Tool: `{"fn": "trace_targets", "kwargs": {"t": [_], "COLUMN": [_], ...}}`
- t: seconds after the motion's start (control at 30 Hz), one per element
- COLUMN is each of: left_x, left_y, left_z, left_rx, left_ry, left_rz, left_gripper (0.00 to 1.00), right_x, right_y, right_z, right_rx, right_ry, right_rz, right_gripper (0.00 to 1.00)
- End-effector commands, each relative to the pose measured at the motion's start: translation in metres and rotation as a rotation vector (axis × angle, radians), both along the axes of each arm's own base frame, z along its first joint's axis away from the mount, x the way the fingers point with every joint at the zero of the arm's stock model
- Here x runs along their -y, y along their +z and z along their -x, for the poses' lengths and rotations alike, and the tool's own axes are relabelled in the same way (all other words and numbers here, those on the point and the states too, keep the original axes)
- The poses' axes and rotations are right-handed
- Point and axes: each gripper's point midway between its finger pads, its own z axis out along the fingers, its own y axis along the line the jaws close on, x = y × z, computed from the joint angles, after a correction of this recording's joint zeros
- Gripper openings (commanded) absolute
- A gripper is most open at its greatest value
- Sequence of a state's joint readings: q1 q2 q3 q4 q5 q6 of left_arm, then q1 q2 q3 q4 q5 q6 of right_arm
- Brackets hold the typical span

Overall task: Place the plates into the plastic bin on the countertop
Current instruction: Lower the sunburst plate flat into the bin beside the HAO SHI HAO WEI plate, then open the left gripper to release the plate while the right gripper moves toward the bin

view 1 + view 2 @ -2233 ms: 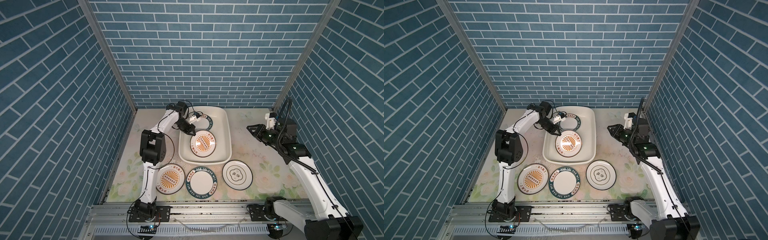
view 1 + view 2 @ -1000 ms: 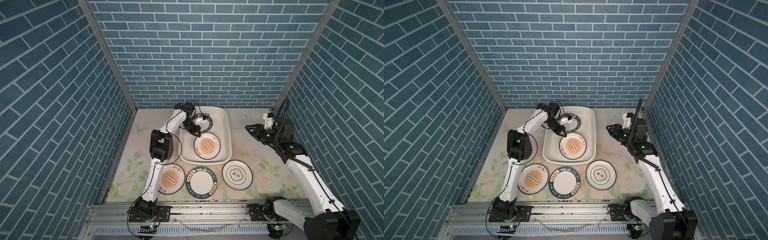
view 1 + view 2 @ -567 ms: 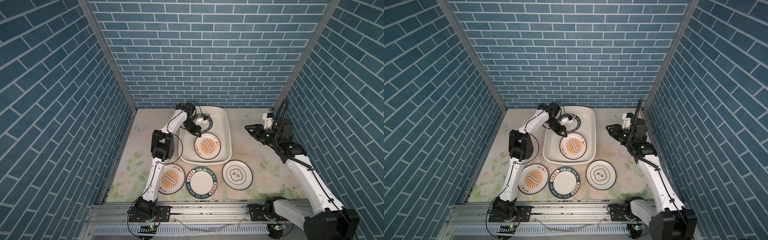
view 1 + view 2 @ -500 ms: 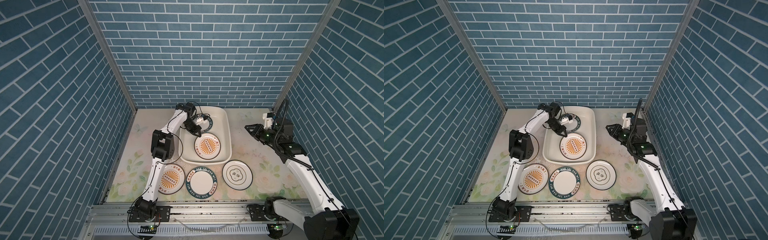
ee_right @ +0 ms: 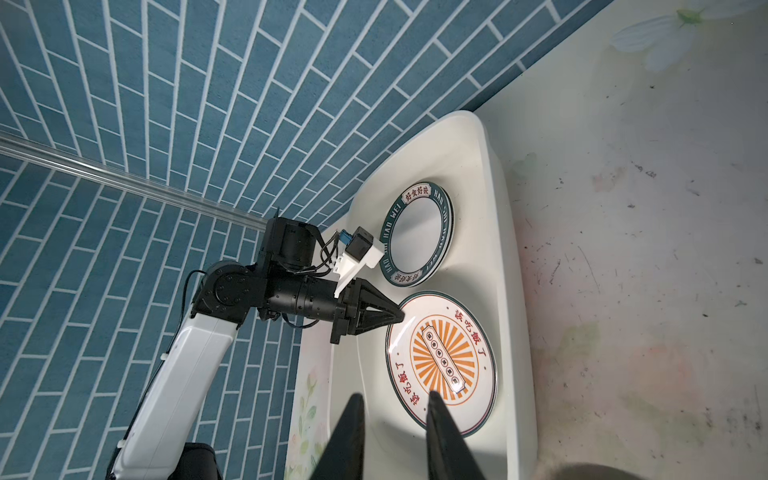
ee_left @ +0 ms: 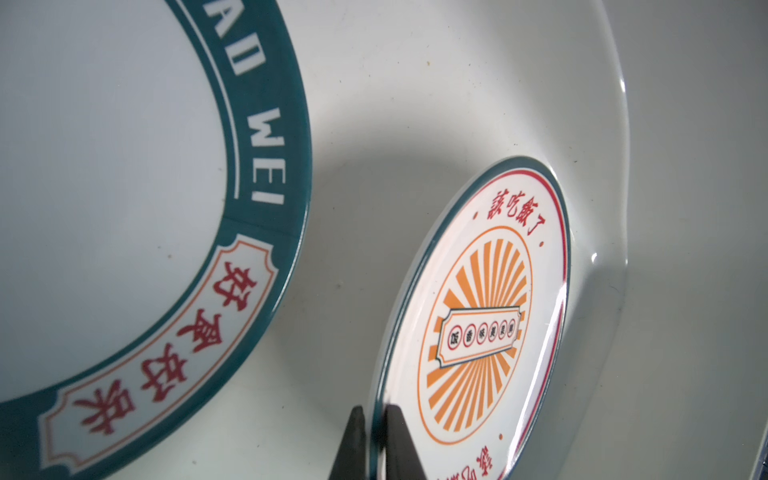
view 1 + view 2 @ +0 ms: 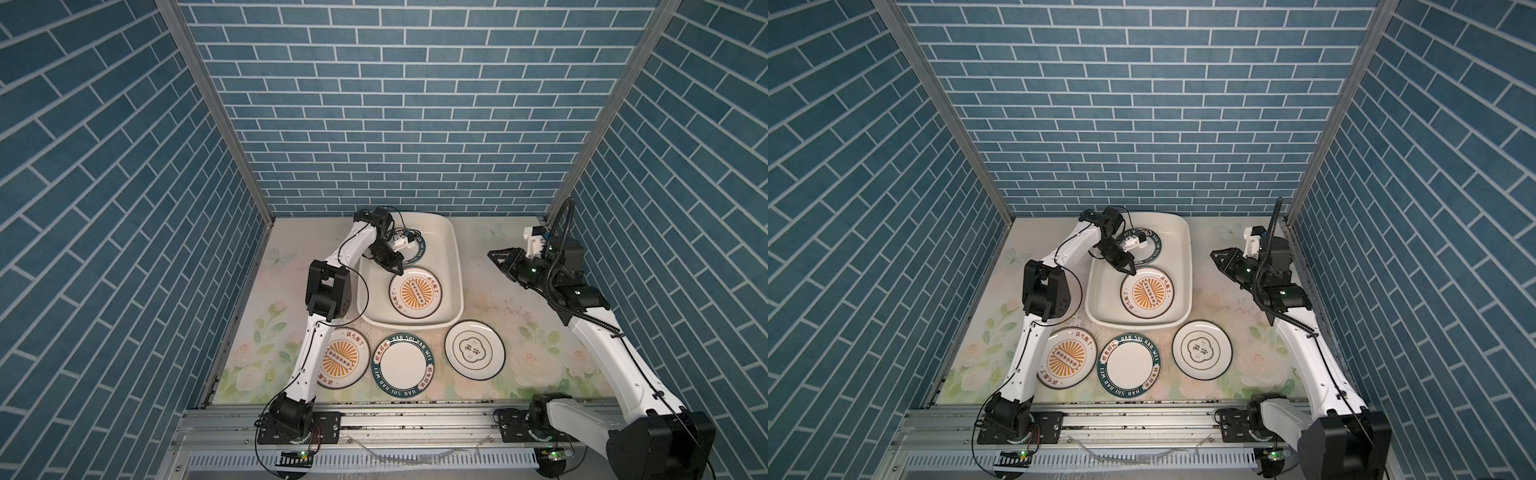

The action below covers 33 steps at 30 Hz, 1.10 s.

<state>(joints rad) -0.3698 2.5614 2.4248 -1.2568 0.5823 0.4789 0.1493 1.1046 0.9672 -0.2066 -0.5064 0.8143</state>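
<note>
Plates: I count five in both top views. The plastic bin (image 7: 440,245) (image 7: 1177,249) sits toward 12 o'clock on the flowered worktop (image 7: 519,299) (image 7: 1225,316).

Two plates lie inside the bin. A green-rimmed plate (image 7: 417,254) (image 7: 1149,251) (image 6: 104,187) (image 5: 415,235) is at the 12 o'clock end. The binned sunburst plate (image 7: 417,293) (image 7: 1148,294) (image 6: 478,332) (image 5: 442,363) is at the 6 o'clock end, just beside it.

Three plates lie flat on the worktop in a row at 6 o'clock of the bin. From 9 to 3 they are the loose sunburst plate (image 7: 343,357) (image 7: 1066,357), partly under the left arm (image 7: 353,249) (image 7: 1075,245), then the lettered green plate (image 7: 403,365) (image 7: 1129,365), then the quatrefoil plate (image 7: 475,350) (image 7: 1202,349).

The left jaws reach into the bin from 9 o'clock. In the left wrist view they are nearly pressed together, pinching the binned sunburst plate's rim at about its 11 o'clock edge. I cannot tell whether that edge is lifted off the bin floor.

The right jaws hover over bare worktop at 3 o'clock of the bin, well apart from it, tips pointing toward 9 o'clock. In the right wrist view they stand partly spread with nothing between them.
</note>
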Motion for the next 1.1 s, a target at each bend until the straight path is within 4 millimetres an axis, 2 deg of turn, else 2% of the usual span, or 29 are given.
{"fn": "trace_targets", "kwargs": {"t": [0.0, 0.27, 0.53, 0.73, 0.87, 1.07], "left_x": [-0.008, -0.014, -0.019, -0.021, -0.023, -0.025], "left_y": [-0.031, -0.040, -0.045, -0.047, -0.049, -0.047], "left_z": [-0.017, -0.018, -0.016, -0.015, -0.014, -0.013], "left_rx": [0.068, 0.066, 0.066, 0.068, 0.066, 0.071], "left_ry": [-0.015, -0.019, -0.033, -0.036, -0.039, -0.040], "left_rz": [-0.095, -0.132, -0.164, -0.174, -0.186, -0.194], "left_gripper": [0.10, 0.12, 0.13, 0.17, 0.21, 0.24], "right_x": [-0.002, -0.001, -0.004, -0.005, -0.005, -0.011], "right_y": [-0.002, -0.011, -0.011, -0.012, -0.017, -0.013], "right_z": [-0.002, -0.007, -0.011, -0.013, -0.016, -0.019], "right_rx": [-0.008, -0.023, -0.020, -0.024, -0.056, -0.062], "right_ry": [0.008, 0.005, 0.008, 0.017, 0.013, 0.048], "right_rz": [-0.022, -0.012, -0.025, -0.033, -0.013, -0.020], "right_gripper": [0.27, 0.27, 0.27, 0.27, 0.31, 0.32]}}
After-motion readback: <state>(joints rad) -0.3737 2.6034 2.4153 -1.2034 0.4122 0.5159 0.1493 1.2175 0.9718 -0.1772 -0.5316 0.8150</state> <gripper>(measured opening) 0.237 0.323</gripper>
